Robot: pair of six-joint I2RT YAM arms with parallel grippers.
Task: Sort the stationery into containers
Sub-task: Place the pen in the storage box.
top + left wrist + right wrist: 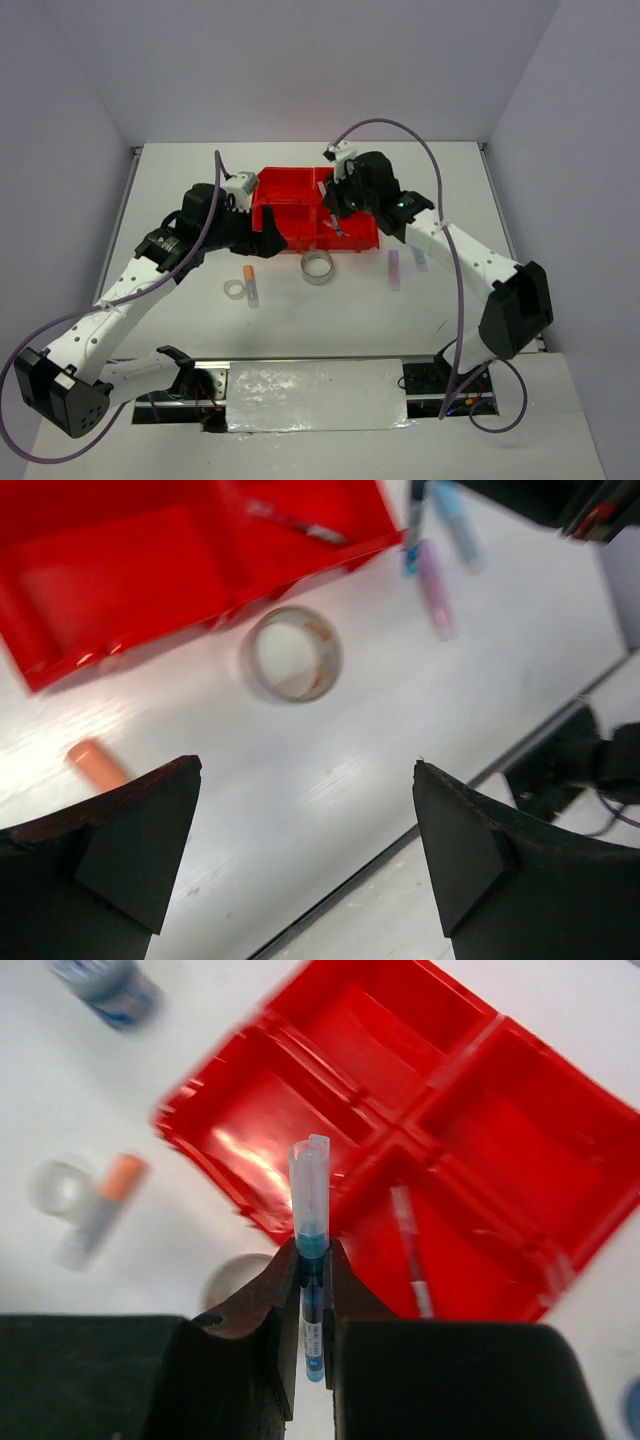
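The red tray (290,200) with four compartments sits at mid-table. My right gripper (312,1252) is shut on a thin blue pen (309,1185) and holds it above the tray's near edge (250,1210). My right gripper also shows in the top view (342,205). A pale pen (410,1255) lies in one compartment. My left gripper (305,770) is open and empty above the table, near the tray's left front corner (268,240). A silvery-grey tape ring (318,267) lies in front of the tray (292,653). The orange stub (248,272) and the small clear tape ring (235,289) lie left of it.
A pink stick (394,268) and a pale blue stick (420,260) lie right of the tape ring. The orange stub is one end of a pale stick (253,294). A blue-patterned roll (110,985) stands left of the tray. The table's front edge (380,845) is near.
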